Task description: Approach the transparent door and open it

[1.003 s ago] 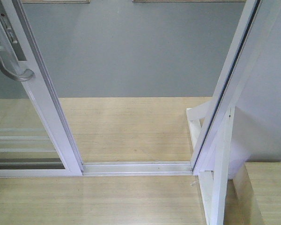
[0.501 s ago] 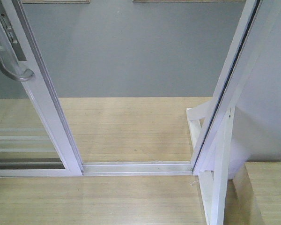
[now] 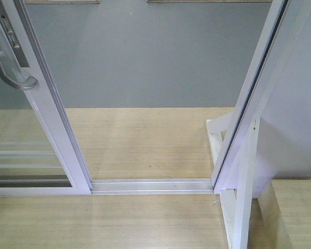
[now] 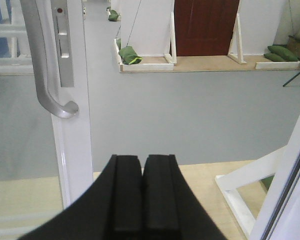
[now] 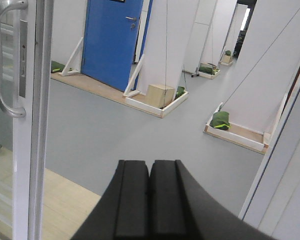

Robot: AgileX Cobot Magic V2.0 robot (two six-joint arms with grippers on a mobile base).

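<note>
The transparent door (image 3: 20,129) stands at the left edge of the front view, slid aside along the floor track (image 3: 153,185), so that a wide gap lies between its white stile and the fixed frame post (image 3: 251,98) at the right. By this lie of things the opening looks largely made; whether the panel can travel further left cannot be told. The curved grey pull handle (image 4: 47,65) hangs on the stile beside a lock plate (image 4: 65,47), its lower end hooked outward, a form that offers a surface to push or pull sideways.

Left gripper (image 4: 141,195): pads pressed together, grasping nothing, clear of the handle and pointing at the gap just right of the stile. Right gripper (image 5: 150,200): likewise clenched and empty, with the same handle (image 5: 5,60) up at its left. Neither arm touches the door.

Surroundings: pale wooden floor (image 3: 145,140) on both sides of the track; grey floor (image 3: 145,57) beyond; a white triangular brace (image 3: 233,171) at the foot of the right post, the nearest obstruction to passage. Farther off stand white partition panels with green sandbags (image 4: 130,54), a blue door (image 5: 112,40) and a dark red door (image 4: 206,25)
</note>
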